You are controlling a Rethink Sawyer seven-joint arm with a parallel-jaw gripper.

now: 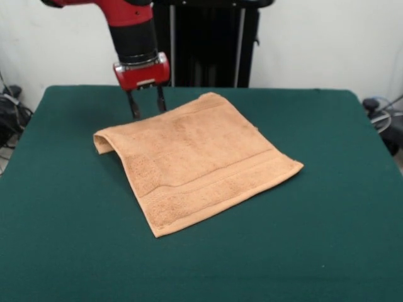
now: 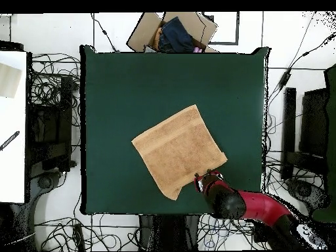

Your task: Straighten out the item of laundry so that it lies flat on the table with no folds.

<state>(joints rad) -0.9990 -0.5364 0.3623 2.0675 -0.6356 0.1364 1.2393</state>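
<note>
While the peach towel [image 1: 195,160] sits skewed near the middle of the green counter [image 1: 327,239], its left corner in the front view is curled under, so not flat yet. The red arm's hand [image 1: 147,102] hangs at the towel's far edge, prongs a bit spread, gripping nothing; touching the cloth? Can't really tell.

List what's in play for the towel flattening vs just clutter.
In play: towel, one corner curled under; green table; claw, open, behind the towel's far edge.
Clutter: cardboard box beyond the table; cables on the floor.
</note>
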